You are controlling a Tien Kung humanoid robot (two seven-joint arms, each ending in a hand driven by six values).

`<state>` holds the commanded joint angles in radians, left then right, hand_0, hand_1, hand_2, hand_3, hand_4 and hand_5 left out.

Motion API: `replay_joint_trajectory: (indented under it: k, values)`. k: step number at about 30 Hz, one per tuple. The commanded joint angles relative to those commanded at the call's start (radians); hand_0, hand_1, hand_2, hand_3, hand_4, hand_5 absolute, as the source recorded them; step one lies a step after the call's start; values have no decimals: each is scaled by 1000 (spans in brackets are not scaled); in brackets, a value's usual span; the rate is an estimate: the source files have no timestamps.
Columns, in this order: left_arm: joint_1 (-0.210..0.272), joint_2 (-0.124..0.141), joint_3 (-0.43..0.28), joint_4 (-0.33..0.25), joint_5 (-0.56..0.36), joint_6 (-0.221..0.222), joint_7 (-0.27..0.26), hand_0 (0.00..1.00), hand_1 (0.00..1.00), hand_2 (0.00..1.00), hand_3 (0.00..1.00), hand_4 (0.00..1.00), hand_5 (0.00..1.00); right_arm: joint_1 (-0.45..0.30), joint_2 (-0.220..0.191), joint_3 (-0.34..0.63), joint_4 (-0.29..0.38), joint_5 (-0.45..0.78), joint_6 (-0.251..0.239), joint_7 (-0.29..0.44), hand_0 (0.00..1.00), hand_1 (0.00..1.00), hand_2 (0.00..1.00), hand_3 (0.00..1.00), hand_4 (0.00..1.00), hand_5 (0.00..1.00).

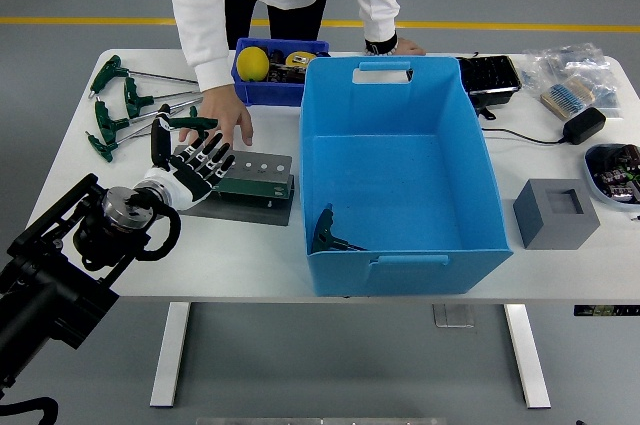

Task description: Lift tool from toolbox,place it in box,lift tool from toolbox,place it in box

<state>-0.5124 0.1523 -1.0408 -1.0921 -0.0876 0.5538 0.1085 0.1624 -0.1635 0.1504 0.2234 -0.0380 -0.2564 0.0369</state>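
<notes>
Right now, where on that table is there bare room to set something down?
The table's near strip, in front of the tool holder, and the patch between the blue box and the grey block are free. The far left, around the green T-handle tools and robot hand, is crowded.

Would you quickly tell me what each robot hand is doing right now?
Left hand: open, fingers spread over the left end of the tool holder, holding nothing.
Right hand: not in view.
</notes>
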Motion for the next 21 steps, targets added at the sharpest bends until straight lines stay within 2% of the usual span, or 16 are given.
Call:
replay_joint_trajectory:
  k: [5, 10, 11, 12, 21]
  values:
    - [-16, 1, 1, 17, -12, -8, -6, 329, 473, 612, 759, 948, 916, 2, -1, 0, 0, -1, 0, 0, 666, 635, 710, 573, 825, 745]
    - [-27, 2, -2, 8, -52, -27, -29, 330, 474, 611, 736, 952, 935, 3, -2, 1, 0, -4, 1, -1, 666, 635, 710, 573, 825, 745]
    - [-28, 3, -3, 5, -60, -32, -33, 330, 474, 611, 736, 952, 935, 3, -2, 2, 0, -5, 1, -1, 666, 635, 710, 573, 825, 745]
    - [-30, 3, -4, -1, -74, -40, -40, 343, 485, 611, 708, 958, 998, 3, -2, 2, 1, -5, 1, -1, 666, 635, 710, 573, 825, 746]
    - [-35, 7, -16, -66, -123, -45, -62, 350, 488, 613, 683, 958, 998, 3, -2, 3, 1, -7, 1, -2, 665, 635, 709, 573, 825, 745]
